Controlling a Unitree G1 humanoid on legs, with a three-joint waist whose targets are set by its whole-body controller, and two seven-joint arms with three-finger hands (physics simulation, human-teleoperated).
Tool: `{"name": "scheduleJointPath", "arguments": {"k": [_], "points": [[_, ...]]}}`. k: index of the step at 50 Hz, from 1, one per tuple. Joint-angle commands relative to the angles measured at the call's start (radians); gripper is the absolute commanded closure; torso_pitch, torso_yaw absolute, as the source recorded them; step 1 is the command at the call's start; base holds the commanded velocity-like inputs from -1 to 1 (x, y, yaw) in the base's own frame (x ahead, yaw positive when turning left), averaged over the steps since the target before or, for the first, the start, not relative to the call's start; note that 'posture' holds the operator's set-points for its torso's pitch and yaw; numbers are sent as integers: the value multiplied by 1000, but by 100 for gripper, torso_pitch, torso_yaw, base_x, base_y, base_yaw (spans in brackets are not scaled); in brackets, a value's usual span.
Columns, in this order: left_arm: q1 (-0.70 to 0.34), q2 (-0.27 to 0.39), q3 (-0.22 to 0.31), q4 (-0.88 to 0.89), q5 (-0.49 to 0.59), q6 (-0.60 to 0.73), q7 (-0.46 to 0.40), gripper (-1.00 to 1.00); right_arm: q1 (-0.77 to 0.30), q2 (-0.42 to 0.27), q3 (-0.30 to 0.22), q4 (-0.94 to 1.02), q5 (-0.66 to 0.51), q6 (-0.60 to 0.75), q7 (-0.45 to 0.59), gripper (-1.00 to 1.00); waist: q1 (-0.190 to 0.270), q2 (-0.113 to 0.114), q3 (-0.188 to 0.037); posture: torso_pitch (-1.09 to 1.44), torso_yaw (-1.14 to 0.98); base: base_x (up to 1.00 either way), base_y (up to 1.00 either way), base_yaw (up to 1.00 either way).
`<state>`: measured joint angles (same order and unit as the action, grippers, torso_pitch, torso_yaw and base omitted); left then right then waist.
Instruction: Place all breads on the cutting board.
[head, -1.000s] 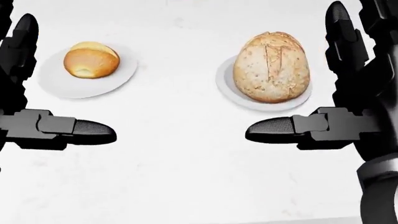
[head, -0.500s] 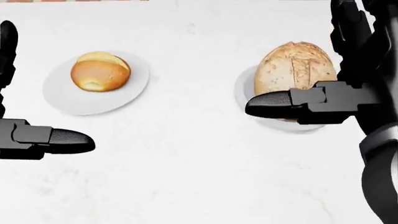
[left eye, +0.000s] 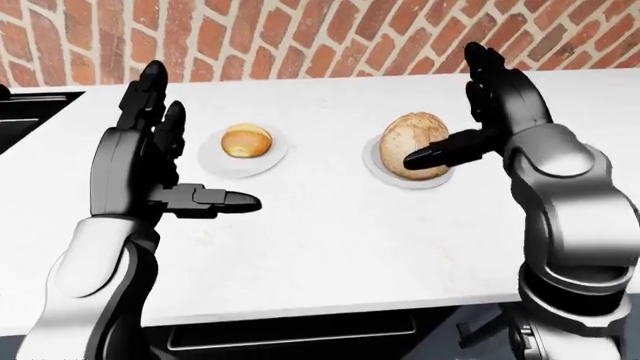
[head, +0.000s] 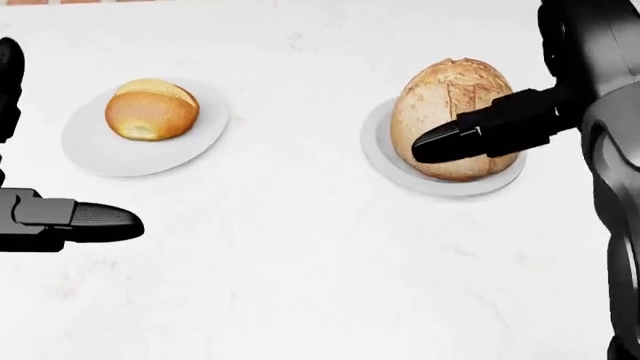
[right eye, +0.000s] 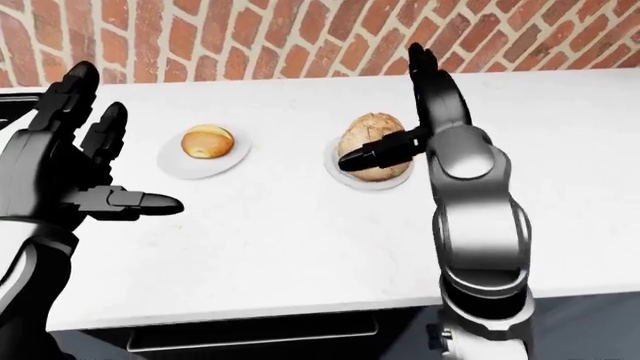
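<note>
1. Left-eye view: a white bench (left eye: 330, 240) runs under a red brick wall (left eye: 300, 37). Two white plates sit on it, well apart. The left plate (left eye: 215, 159) carries a small golden bun (left eye: 246, 140); the right plate (left eye: 375, 169) carries a large oval loaf (left eye: 415, 135). The left robot hand (left eye: 165, 169) is raised over the bench to the left of the bun, fingers spread wide, thumb pointing right, holding nothing. The right robot hand (left eye: 480, 112) stands upright just right of the loaf, fingers wide, its thumb crossing the loaf's right side; contact cannot be told. A dark recess shows at the far left edge.

2. Head view: looking down, the bun sits on the upper part of its plate at upper left, and the loaf nearly fills its plate at upper right. The right thumb (head: 470, 135) overlaps the loaf's lower right. Only the left thumb (head: 85, 217) and a dark finger edge show at the left border.

3. Right-eye view: much the same layout; both robot hands are spread open and empty, the right one beside the loaf.
</note>
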<state>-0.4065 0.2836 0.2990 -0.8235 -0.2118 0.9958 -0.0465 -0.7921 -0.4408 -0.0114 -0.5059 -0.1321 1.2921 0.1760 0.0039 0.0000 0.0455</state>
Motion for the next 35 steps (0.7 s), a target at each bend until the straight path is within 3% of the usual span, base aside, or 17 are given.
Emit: {"name": "scheduleJointPath", "arguments": {"k": [1, 7, 14, 27, 35], "points": [[-24, 10, 10, -24, -3, -27, 6, -100, -41, -16, 15, 2, -107, -11, 105, -100, 0, 0, -20, 0, 0, 0, 0, 0], [-25, 11, 22, -22, -18, -31, 18, -100, -122, 25, 51, 134, -321, -50, 285, -100, -5, 6, -21, 0, 0, 0, 0, 0], [-24, 21, 21, -17, -31, -39, 24, -100, -180, 99, 31, 319, -529, -160, 403, -100, -7, 16, -22, 0, 0, 0, 0, 0], [-12, 25, 33, -12, -48, -54, 28, -100, -213, 197, 5, 548, -710, -330, 420, -100, -8, 26, -30, 0, 0, 0, 0, 0], [-19, 31, 32, -15, -54, -45, 35, -100, -198, 203, -2, 579, -772, -361, 435, -100, -6, 26, -33, 0, 0, 0, 0, 0]]}}
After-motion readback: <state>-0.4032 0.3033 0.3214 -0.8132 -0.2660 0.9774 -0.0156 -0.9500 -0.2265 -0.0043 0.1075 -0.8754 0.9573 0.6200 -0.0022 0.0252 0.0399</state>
